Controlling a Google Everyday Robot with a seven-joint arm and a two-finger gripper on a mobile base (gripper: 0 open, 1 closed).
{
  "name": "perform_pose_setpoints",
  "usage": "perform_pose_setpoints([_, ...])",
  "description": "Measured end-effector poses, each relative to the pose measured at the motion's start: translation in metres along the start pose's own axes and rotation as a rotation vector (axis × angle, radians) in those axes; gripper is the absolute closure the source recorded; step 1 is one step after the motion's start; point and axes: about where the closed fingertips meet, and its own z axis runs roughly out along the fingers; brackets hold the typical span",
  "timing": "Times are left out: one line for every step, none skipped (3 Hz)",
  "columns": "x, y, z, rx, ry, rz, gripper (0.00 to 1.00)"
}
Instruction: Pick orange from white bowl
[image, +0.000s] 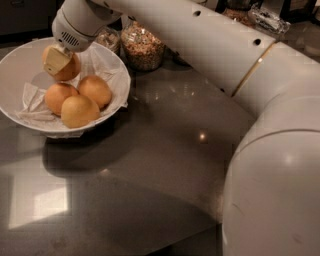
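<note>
Gripper (59, 61): over the far-left part of the white bowl (119, 95), clamped on one orange (67, 69); a pale finger pad lies across the fruit's near-left face.
Grip state: grasping the orange. The opposite finger is hidden behind the fruit, so how even the hold is cannot be judged.
Orange location: inside the bowl's outline, at the gripper tip, directly under the wrist. It looks raised above the paper lining (35, 107), though whether its underside is clear of the paper is not visible.
Key relation: fruit sits beside the pad, to its right; the coming move is probably a lift with a sideways reach to the left.
Long axis: fruit reads nearly round from here; can't call an axis.
Other fruits (80, 100): three, clustered in the near half of the bowl, touching one another, just in front of the held one but apart from it.
Arm (200, 45): comes in from the right, across the back of the bench (150, 165), above the glass jars (142, 45) behind the bowl.
Step estimate: grasp made, extraction under way; orange not yet clear of the rim.
Risk: smooth skin could slip if the pad is off-centre; the paper could drag up with it.
</note>
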Motion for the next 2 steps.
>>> perform_pose_setpoints([-0.046, 0.022, -0.047, -0.015, -0.17, -0.107, 1.0])
perform_pose_setpoints([-0.072, 0.038, -0.085, -0.017, -0.3, -0.21, 1.0])
